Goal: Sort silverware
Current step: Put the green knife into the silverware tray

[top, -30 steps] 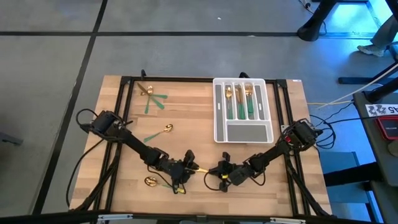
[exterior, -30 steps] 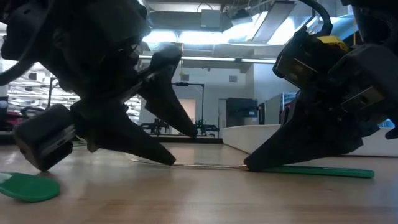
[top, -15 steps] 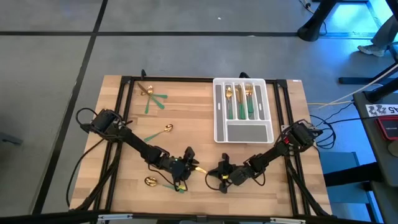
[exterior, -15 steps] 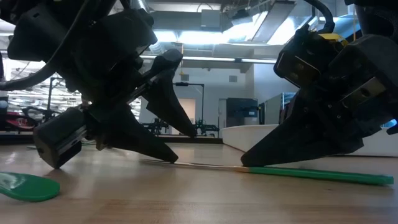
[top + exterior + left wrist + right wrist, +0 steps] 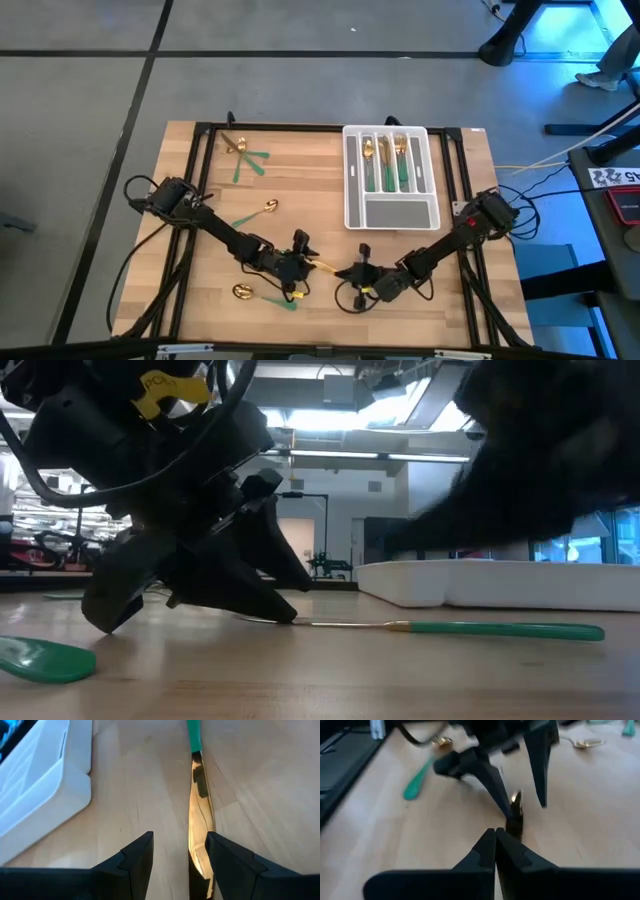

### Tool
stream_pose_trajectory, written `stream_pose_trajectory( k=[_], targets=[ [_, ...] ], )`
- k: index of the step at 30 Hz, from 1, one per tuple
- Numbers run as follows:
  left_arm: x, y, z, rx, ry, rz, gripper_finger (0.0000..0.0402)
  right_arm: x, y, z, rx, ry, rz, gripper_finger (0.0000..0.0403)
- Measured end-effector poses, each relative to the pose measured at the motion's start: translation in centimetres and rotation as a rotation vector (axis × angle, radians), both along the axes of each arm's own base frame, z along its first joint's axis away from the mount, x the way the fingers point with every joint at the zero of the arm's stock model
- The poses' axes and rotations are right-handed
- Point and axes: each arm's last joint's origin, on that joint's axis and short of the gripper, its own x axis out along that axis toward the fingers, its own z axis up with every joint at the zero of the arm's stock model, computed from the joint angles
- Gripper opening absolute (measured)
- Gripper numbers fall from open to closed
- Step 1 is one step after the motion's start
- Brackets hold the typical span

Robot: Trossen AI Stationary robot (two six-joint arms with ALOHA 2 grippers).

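Note:
A knife with a gold blade and green handle (image 5: 450,628) lies flat on the table near its near edge (image 5: 325,268). My left gripper (image 5: 300,262) is open, pointing down at a slant. Its fingers stand on either side of the blade's free end (image 5: 200,820), with the blade close to one finger (image 5: 227,857). My right gripper (image 5: 495,840) is shut and hangs above the knife's handle end (image 5: 362,282), clear of it. More silverware lies in the tray (image 5: 385,165) and loose on the table's left half (image 5: 245,160). My left gripper stands astride the knife's blade tip (image 5: 199,862), fingertips down near the table. The blade runs right beside the inner side of one finger (image 5: 220,855). I cannot tell whether it touches. The knife lies flat on the wood.
The grey-white slotted tray (image 5: 350,200) sits toward the far right, and its wall shows behind the knife (image 5: 480,580). A spoon (image 5: 262,208) lies left of centre. Another spoon (image 5: 243,291) lies near the near edge, its green handle (image 5: 40,658) beside the left gripper.
My right gripper has risen off the knife, from where blade meets handle, and drawn back toward the near right edge, fingers staying shut. The knife has slid a little along the table and now lies free. My left gripper has tipped steeper over the blade tip, still open.

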Motion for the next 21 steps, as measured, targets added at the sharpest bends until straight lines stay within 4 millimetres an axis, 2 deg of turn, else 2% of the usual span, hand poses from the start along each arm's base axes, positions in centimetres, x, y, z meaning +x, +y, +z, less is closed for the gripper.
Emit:
stream_pose_trajectory(
  k=[4, 8, 12, 15, 18, 21],
  targets=[
    [-0.2, -0.3, -0.1, -0.036, -0.008, 0.022, 0.0177, -0.5, 0.7, 1.9, -0.032, 0.074, 0.03, 0.0016],
    [-0.3, -0.5, -0.1, -0.05, -0.007, 0.02, 0.0177, -1.1, 1.3, 3.3, -0.003, 0.199, -0.017, 0.0064],
    [-0.3, -0.6, -0.1, -0.061, -0.002, 0.012, 0.0177, -2.1, 1.8, 2.8, 0.076, 0.316, -0.056, 0.0127],
    [-0.3, -0.6, -0.1, -0.07, -0.002, 0.017, 0.0177, -3.1, 2.1, 1.8, 0.147, 0.42, -0.09, 0.0159],
    [-0.3, -0.6, -0.1, -0.083, -0.004, 0.027, 0.0177, -4.0, 2.8, 0.5, 0.116, 0.451, -0.136, 0.0168],
    [-0.3, -0.6, -0.1, -0.088, -0.003, 0.028, 0.0177, -4.7, 3.4, -0.8, 0.093, 0.456, -0.173, 0.0159]
  ],
)
